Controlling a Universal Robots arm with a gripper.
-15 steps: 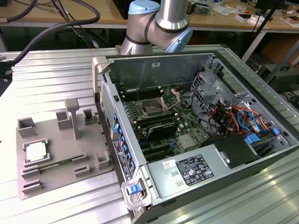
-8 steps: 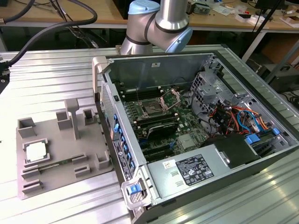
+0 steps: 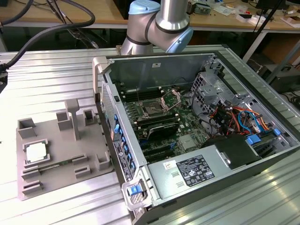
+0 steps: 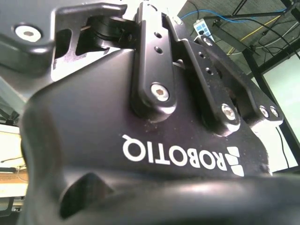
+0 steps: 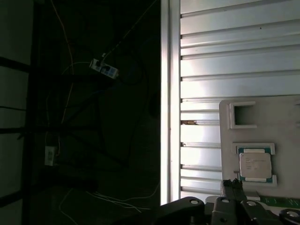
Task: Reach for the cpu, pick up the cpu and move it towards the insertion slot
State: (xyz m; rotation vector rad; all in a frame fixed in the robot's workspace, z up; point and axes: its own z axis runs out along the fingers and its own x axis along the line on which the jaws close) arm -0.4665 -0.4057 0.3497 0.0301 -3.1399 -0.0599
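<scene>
- Gripper [image 4: 187,79] body looms right at the lens in the second wrist view; whether its jaws are spread or pressed together, I cannot tell.
- Cpu [image 3: 36,151] lies flat in a frame of the grey tray [image 3: 52,133] on the table [image 3: 47,75], to the exterior view's left of the computer case [image 3: 187,63].
- Insertion slot [image 3: 153,110] sits inside that case, untouched.

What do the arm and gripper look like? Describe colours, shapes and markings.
The arm is a silvery-grey tube with rounded joints capped in light blue. In the second wrist view the gripper is matte black, with flat link bars pinned by silver screws and white lettering on its body.
</scene>
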